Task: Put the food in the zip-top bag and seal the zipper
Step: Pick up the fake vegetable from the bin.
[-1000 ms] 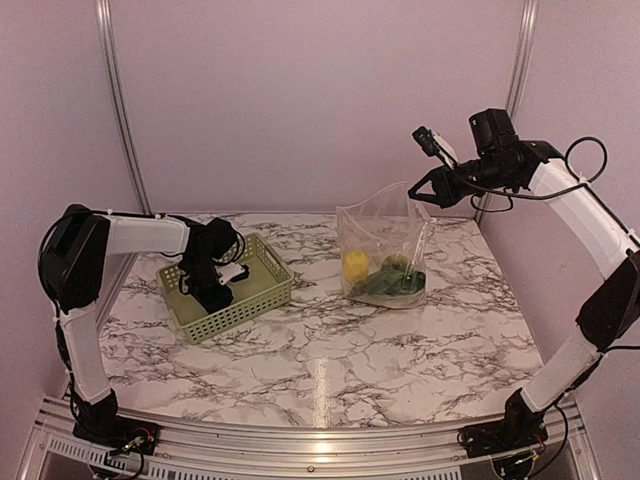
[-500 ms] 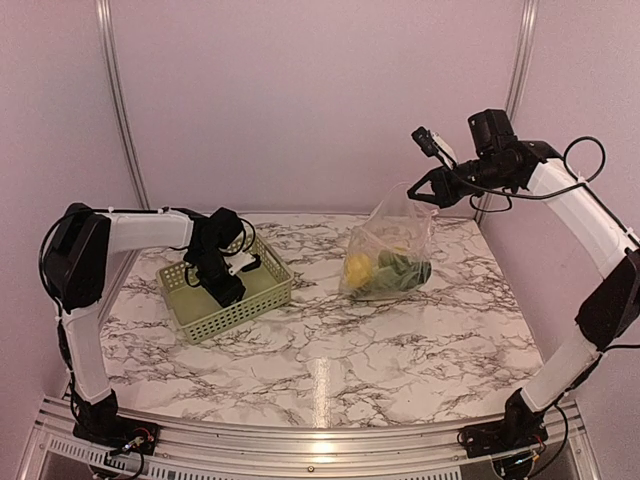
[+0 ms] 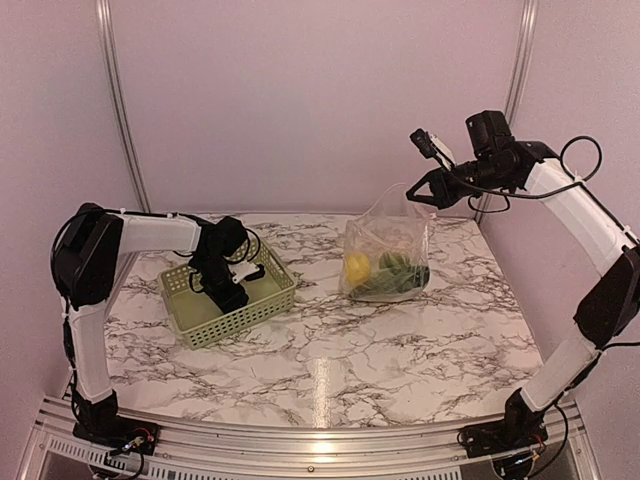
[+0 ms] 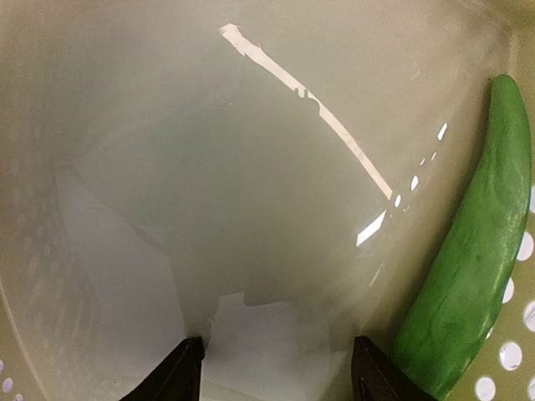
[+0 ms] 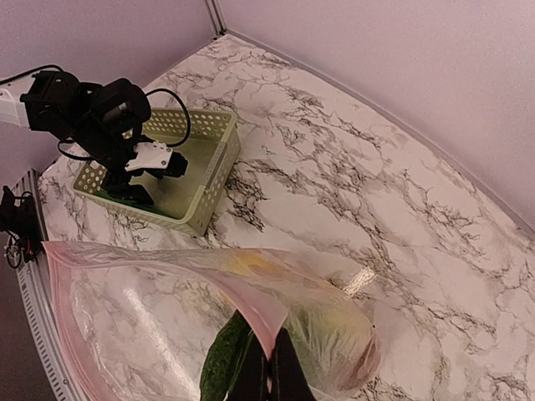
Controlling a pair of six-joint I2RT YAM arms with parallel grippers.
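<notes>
The clear zip-top bag (image 3: pixel 386 248) hangs from my right gripper (image 3: pixel 418 190), its bottom resting on the table. That gripper (image 5: pixel 272 380) is shut on the pale pink zipper strip (image 5: pixel 238 296) at the bag's mouth. Inside the bag are a yellow lemon (image 3: pixel 356 266), a dark green cucumber (image 5: pixel 221 368) and pale leafy greens (image 5: pixel 334 334). My left gripper (image 3: pixel 232 292) is down inside the light green basket (image 3: pixel 272 300), open and empty (image 4: pixel 277 374). A smooth, long bright green vegetable (image 4: pixel 468 267) lies along the basket wall just right of its right finger.
The basket (image 5: pixel 209 180) stands at the left of the marble table (image 3: pixel 330 350), the bag at the back right. Metal frame posts (image 3: pixel 118 100) stand at the back corners, and a rail runs along the near edge.
My right gripper has stayed in place at the bag's mouth, and the bag still hangs from it. My left gripper moved right and lower inside the basket.
</notes>
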